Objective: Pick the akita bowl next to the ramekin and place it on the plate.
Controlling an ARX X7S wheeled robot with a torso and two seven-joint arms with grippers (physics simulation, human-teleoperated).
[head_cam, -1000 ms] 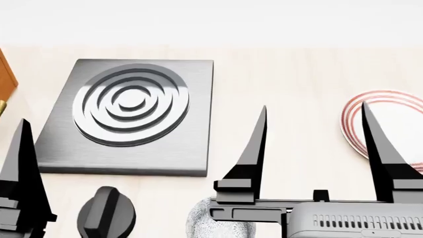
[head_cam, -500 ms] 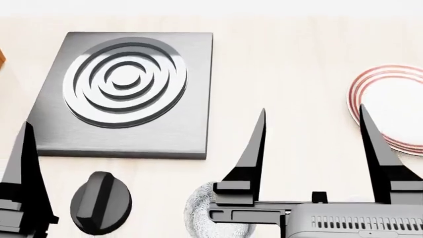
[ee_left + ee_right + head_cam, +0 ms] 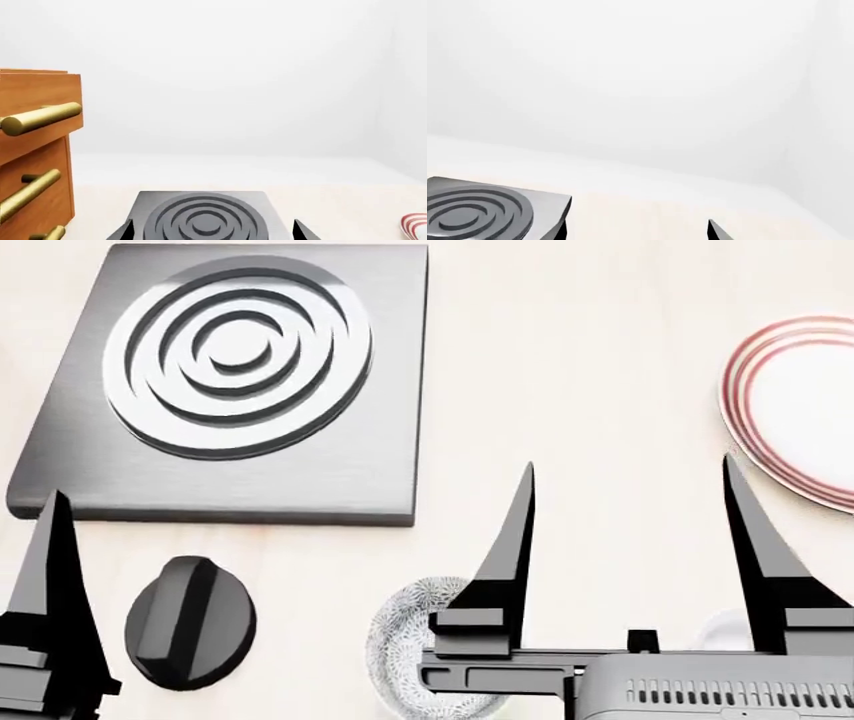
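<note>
Shifted downward in the head view since a moment ago, revealing more of the akita bowl [image 3: 407, 645] beneath the right gripper [image 3: 627, 475], fingers spread wide. Beyond its right finger, the plate [image 3: 801, 410]. Left gripper [image 3: 54, 502]: open and empty.

A square grey burner plate [image 3: 234, 380] with raised concentric rings lies on a pale wooden bench [image 3: 574, 390], a black control knob [image 3: 190, 622] near it, and a wooden drawer cabinet [image 3: 33, 150] with brass handles [image 3: 40, 118] alongside.
</note>
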